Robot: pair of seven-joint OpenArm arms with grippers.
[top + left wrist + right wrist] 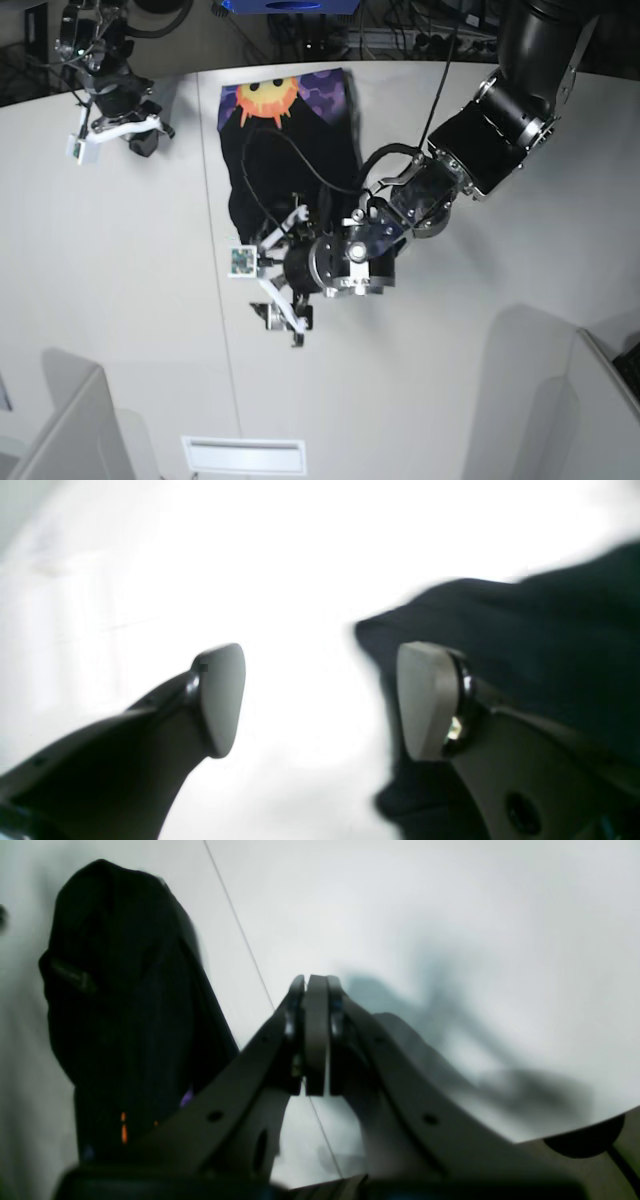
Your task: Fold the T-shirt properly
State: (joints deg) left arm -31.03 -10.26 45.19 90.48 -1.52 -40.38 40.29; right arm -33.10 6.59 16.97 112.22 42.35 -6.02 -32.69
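The black T-shirt lies as a long folded strip on the white table, its orange sun face and purple print showing at the far end. My left gripper hovers at the strip's near end. In the left wrist view the left gripper is open with only bare table between the pads, and the T-shirt's black cloth bunches behind the right-hand finger. My right gripper stays off to the far left, apart from the shirt. The right wrist view shows the right gripper shut on nothing, the T-shirt lying to its left.
The white table has a thin seam running front to back, just left of the shirt. Grey partitions stand at the near left and near right corners. A white vent plate lies at the front edge. Cables cross the far edge.
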